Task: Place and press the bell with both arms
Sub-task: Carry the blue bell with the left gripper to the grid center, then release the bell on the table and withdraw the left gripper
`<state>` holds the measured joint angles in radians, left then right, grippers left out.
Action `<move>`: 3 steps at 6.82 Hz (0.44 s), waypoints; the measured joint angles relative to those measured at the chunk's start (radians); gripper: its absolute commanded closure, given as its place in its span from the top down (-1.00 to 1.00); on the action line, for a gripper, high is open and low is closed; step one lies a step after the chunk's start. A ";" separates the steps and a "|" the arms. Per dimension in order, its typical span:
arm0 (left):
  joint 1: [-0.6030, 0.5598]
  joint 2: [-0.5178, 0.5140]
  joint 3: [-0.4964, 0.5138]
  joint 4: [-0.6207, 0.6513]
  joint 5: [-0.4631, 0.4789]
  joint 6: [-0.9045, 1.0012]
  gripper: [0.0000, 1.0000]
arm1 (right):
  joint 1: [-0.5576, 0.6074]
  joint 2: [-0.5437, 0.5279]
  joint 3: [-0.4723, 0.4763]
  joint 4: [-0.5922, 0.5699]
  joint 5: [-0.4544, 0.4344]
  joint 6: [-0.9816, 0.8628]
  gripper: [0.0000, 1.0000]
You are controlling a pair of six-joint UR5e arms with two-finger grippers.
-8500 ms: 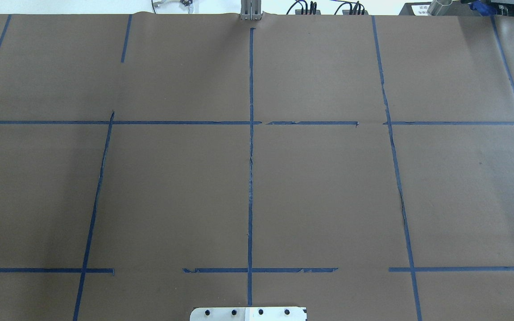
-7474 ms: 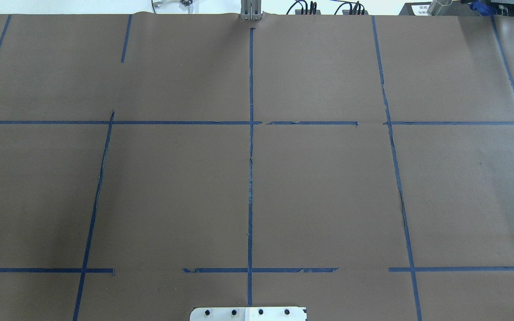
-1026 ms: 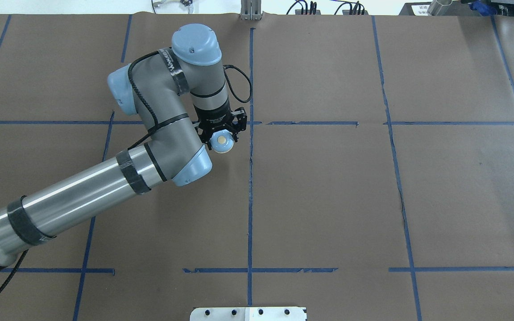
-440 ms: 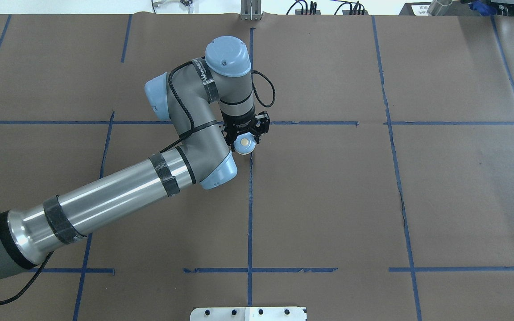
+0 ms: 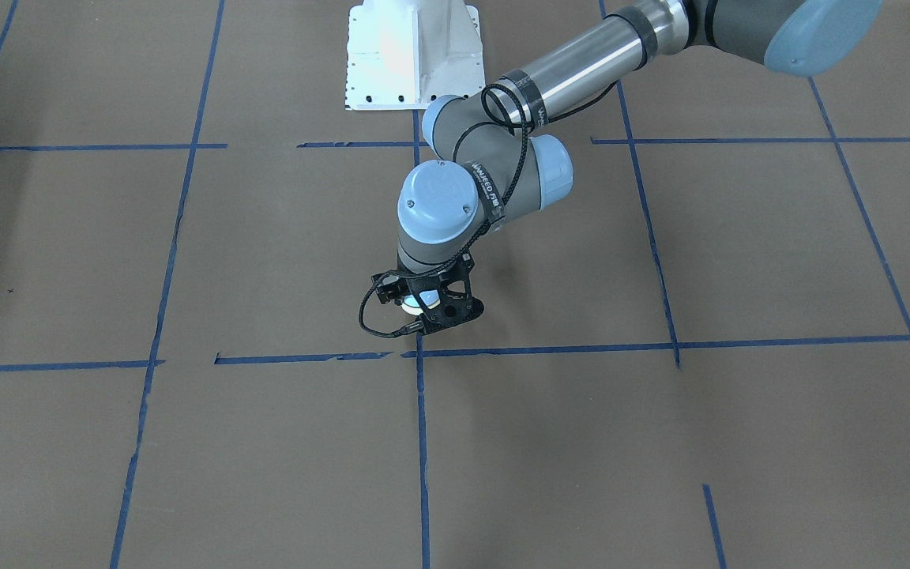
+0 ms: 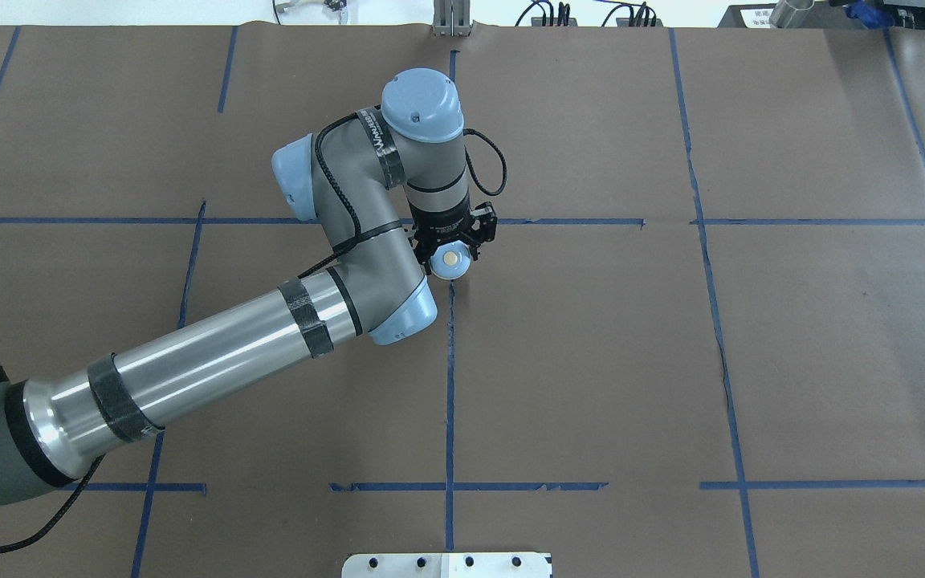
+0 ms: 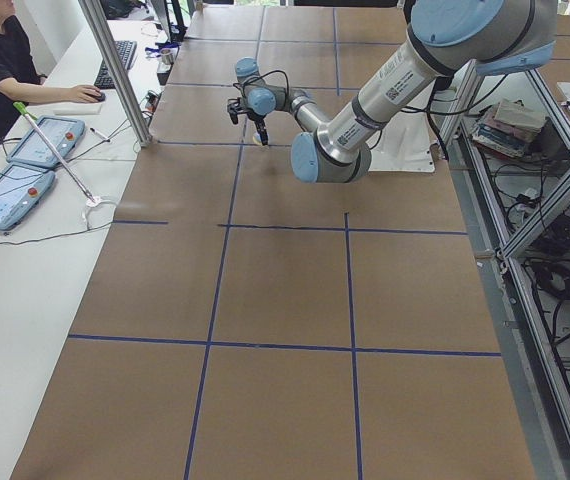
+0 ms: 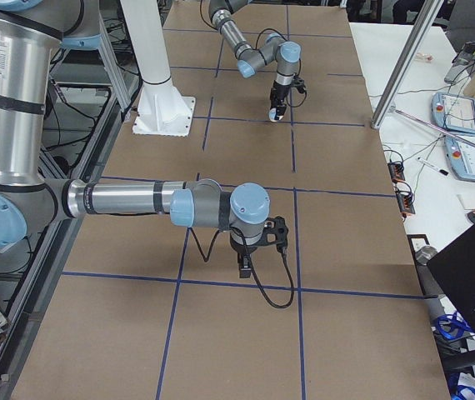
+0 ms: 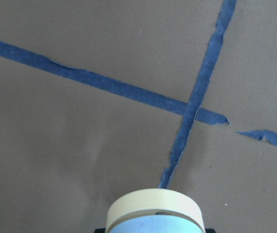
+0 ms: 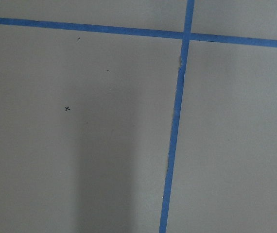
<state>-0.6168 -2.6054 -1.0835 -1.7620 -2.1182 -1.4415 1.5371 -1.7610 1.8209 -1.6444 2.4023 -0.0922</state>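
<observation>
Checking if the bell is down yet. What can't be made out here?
- Whether the bell touches the table: the left hand covers its base in the front-facing view; the left wrist view's edge crops it.

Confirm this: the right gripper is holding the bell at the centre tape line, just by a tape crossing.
Wrong gripper. It is the left gripper that is holding the bell at the centre tape line, just by a tape crossing. The overhead view shows it: the arm with the bell comes in from that view's left.
</observation>
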 measured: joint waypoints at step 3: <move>-0.006 0.002 -0.005 0.005 0.000 0.005 1.00 | 0.000 0.000 0.002 0.001 0.001 0.001 1.00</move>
<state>-0.6225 -2.6038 -1.0881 -1.7568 -2.1177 -1.4370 1.5370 -1.7610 1.8227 -1.6434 2.4029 -0.0916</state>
